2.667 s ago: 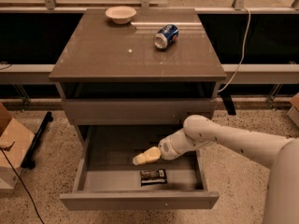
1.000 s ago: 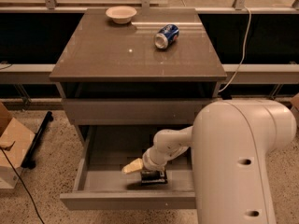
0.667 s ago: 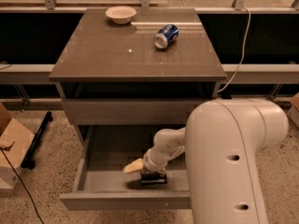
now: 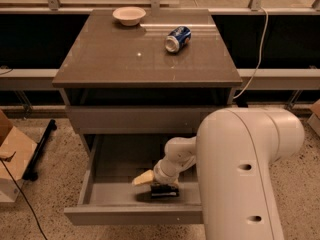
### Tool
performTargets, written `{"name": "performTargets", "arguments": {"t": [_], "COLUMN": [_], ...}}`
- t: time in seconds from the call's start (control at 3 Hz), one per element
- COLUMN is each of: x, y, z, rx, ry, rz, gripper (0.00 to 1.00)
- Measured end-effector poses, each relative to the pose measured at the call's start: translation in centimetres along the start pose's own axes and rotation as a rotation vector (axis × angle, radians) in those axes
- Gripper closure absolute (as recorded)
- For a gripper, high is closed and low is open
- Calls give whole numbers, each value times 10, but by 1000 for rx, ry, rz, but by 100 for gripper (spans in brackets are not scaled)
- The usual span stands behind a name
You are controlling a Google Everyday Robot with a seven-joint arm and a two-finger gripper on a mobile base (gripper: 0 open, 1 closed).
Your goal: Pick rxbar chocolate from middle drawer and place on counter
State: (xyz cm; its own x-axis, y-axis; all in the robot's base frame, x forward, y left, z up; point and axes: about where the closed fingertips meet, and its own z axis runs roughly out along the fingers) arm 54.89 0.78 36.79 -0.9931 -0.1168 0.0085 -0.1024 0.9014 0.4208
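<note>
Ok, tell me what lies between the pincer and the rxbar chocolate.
Nothing: camera view shows the pincer right beside the rxbar chocolate inside the middle drawer.

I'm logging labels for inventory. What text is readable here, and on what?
On the soda can, lying on the counter: too blurred to read.
On the rxbar chocolate in the middle drawer, at the pincer: too small to read.
Nothing legible anywhere.

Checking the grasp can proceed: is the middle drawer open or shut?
Open: the middle drawer stands pulled out, its floor exposed, with the tool inside it by the rxbar chocolate.
</note>
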Motion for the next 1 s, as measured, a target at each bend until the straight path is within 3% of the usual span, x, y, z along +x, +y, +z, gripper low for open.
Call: {"name": "performTargets", "arguments": {"t": [0.67,1.0], "x": [0,2], "y": [1,1], "z": [-3,0], "rx": [0,-4], "ry": [0,10], "rz": [0,7], "gripper": [42,73]}}
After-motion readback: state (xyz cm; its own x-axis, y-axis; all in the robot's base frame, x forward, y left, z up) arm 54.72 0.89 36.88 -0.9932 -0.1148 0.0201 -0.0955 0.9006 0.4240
